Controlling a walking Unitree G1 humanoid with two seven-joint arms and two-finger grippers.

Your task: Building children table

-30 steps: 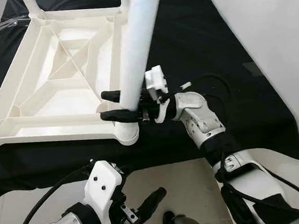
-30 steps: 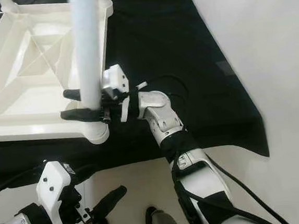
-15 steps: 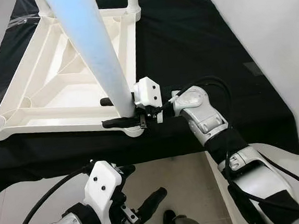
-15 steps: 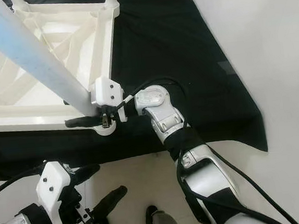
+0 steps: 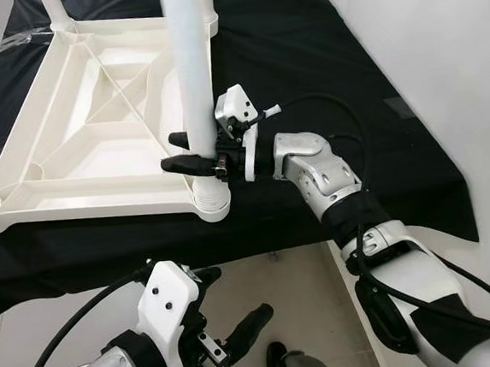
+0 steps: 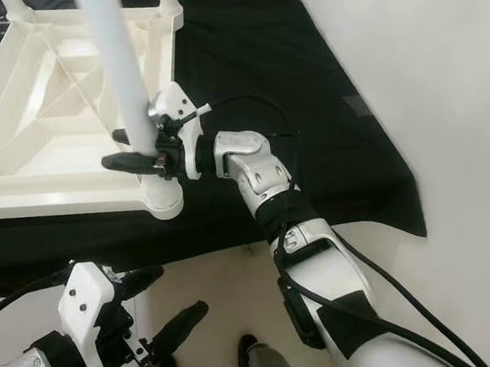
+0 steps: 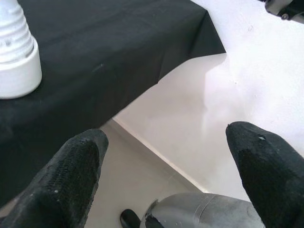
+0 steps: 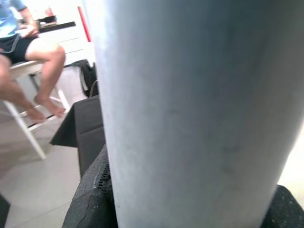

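Black fingers of the left gripper point(image 5: 242, 343) hang spread apart over the pale floor point(image 5: 298, 299). Farther off, the right gripper point(image 5: 189, 151) clamps a white table leg point(image 5: 189, 59) standing upright in the near corner socket of the upturned tabletop point(image 5: 71, 156) on a black cloth point(image 5: 302, 50).

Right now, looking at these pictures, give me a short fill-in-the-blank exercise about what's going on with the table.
1. The right end effector is shut on a white table ____.
2. The upturned table top lies on a ____ cloth.
3. The leg stands at the table top's near ____ corner.
4. The left end effector hangs ____, holding nothing.

Missing words: leg; black; right; open
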